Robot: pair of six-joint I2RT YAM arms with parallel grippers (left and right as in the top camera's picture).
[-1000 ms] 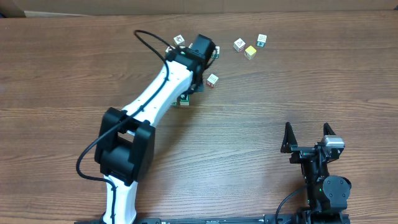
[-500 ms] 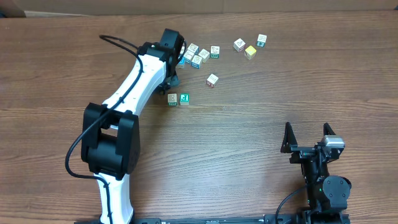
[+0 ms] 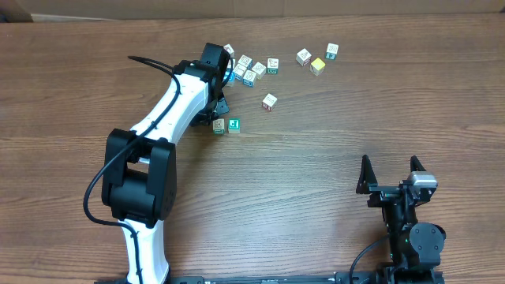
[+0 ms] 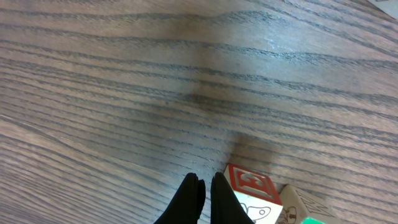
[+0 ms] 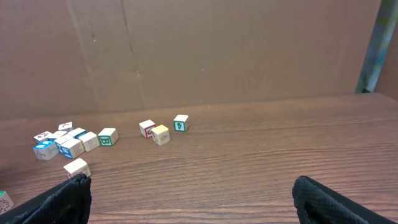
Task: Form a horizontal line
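Two small white-edged picture cubes stand side by side in a short row: a pale-topped one (image 3: 218, 125) and a green-topped one (image 3: 233, 125). My left gripper (image 3: 215, 117) is shut and empty, low over the table just behind and left of that pair. In the left wrist view the shut gripper (image 4: 202, 191) has a red-marked cube (image 4: 249, 183) against its right finger, with a second cube (image 4: 300, 205) beyond it. A single cube (image 3: 270, 101) lies apart to the right. My right gripper (image 3: 390, 166) stands open and empty near the front edge; its gripper (image 5: 199, 202) frames bare wood.
A loose clump of similar cubes (image 3: 249, 71) lies behind the left gripper. Farther right sit a yellow-faced cube (image 3: 317, 66) and two more cubes (image 3: 303, 57) (image 3: 332, 50). A cardboard wall (image 5: 217, 50) backs the table.
The left arm swung left off the cube clump, uncovering it and the pair, then stayed beside the pair. The right arm has not moved.
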